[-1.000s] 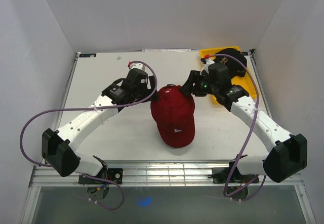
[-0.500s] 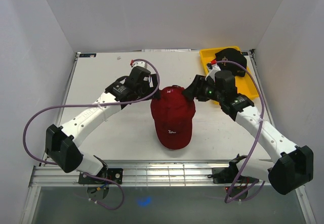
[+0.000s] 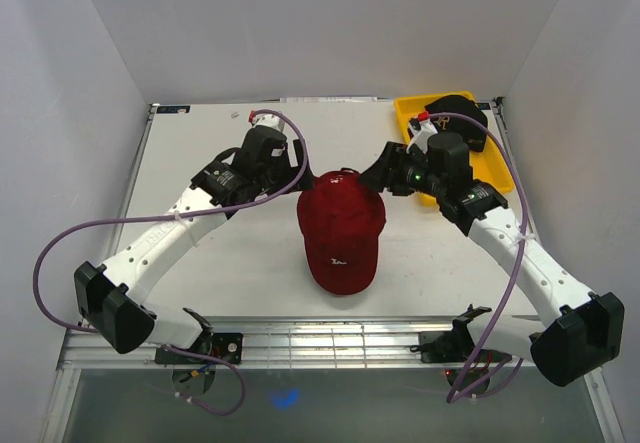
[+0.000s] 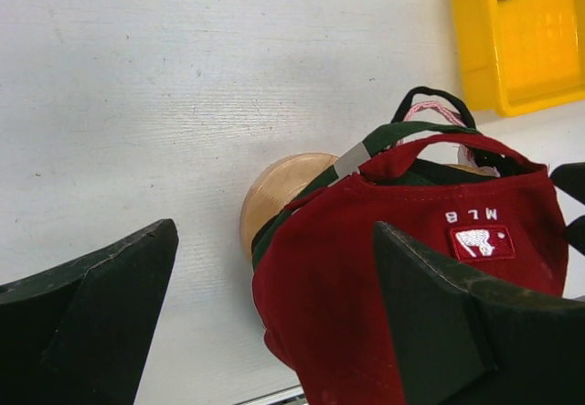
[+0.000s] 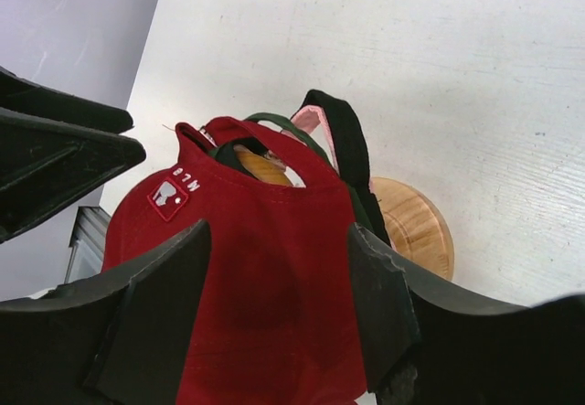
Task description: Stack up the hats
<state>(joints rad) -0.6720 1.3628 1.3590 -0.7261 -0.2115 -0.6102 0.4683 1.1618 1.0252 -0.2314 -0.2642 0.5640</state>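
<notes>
Now red cap (image 3: 342,228) sits atop wooden stand (image 4: 279,190) mid white bench (image 3: 200,143); left gripper (image 4: 265,323), right gripper (image 5: 274,323) both released; yellow tray (image 3: 412,113) far-right corner; white walls (image 3: 330,33).

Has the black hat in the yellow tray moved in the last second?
No. The black hat lies in the same spot in the yellow tray, and the tray sits unchanged at the far right corner of the table.
</notes>
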